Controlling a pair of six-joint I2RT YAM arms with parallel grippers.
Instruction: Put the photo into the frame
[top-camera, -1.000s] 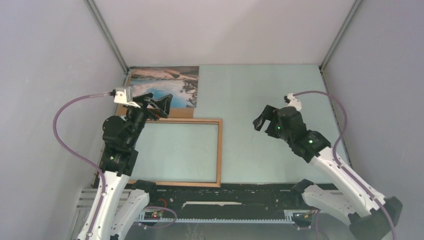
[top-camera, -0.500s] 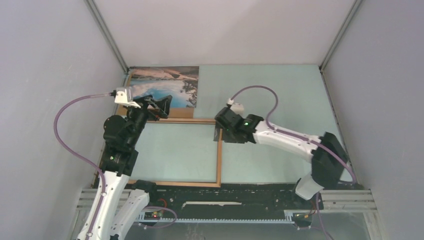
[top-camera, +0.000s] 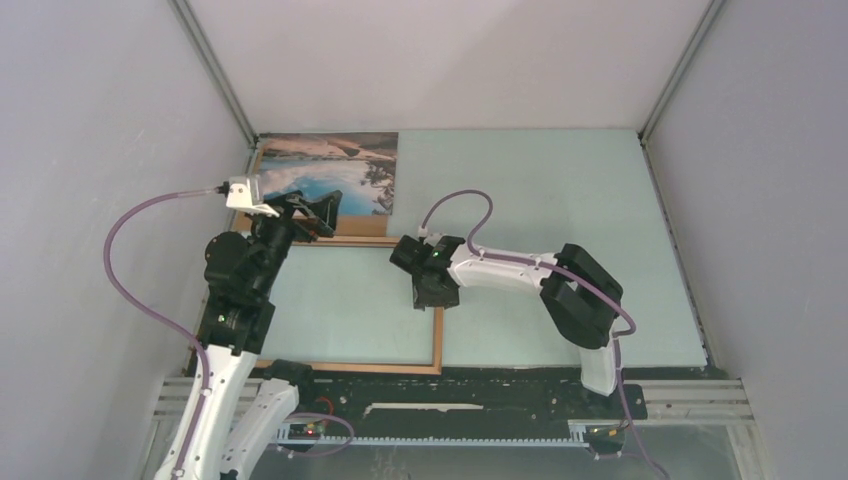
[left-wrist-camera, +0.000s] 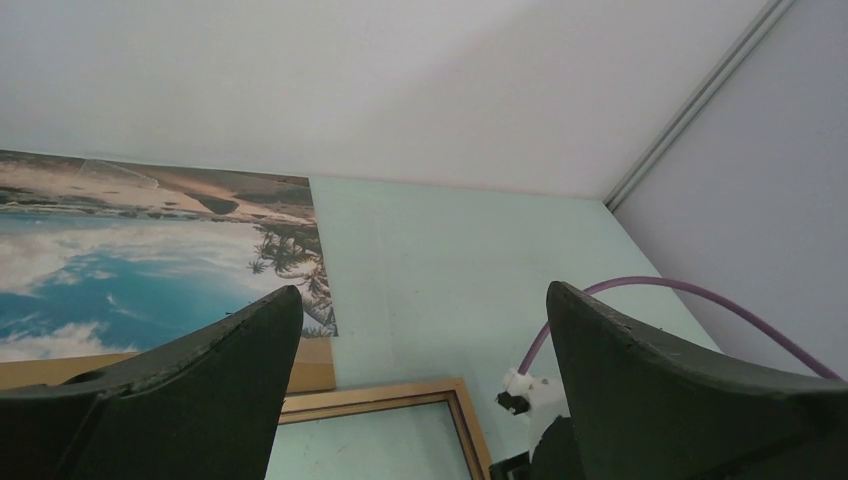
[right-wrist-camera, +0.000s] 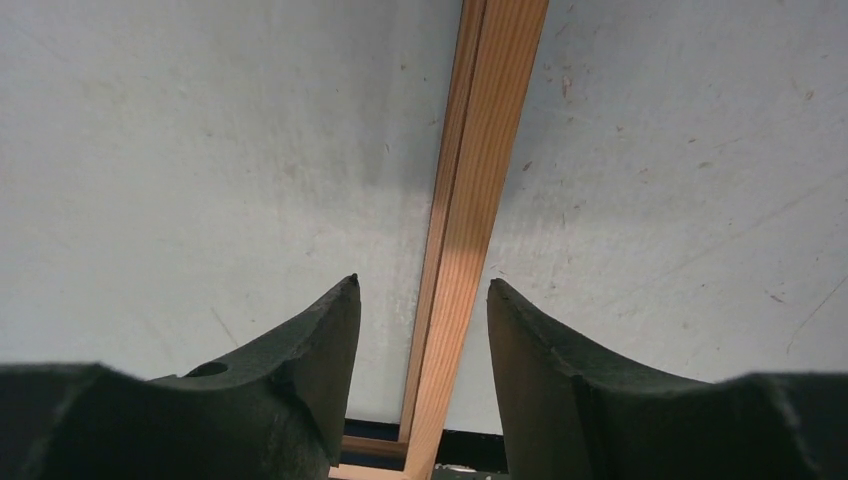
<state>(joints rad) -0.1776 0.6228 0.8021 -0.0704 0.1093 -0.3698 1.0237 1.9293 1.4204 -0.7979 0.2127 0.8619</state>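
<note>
The frame (top-camera: 439, 340) lies flat on the table (top-camera: 560, 180), wood side up. The right tool (right-wrist-camera: 422, 283) is about half open and closing, with one finger on each side of the frame's right bar, and it is not squeezing the bar. The photo (top-camera: 320, 172) lies in the far left corner on a brown board (top-camera: 362, 227). The left tool (left-wrist-camera: 425, 291) hangs over the photo's near edge, spread wide and holding nothing.

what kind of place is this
Probably a robotics test cell, not a home: plain panel walls on metal corner posts box in a pale green table, with robot arms bolted at its near edge.
</note>
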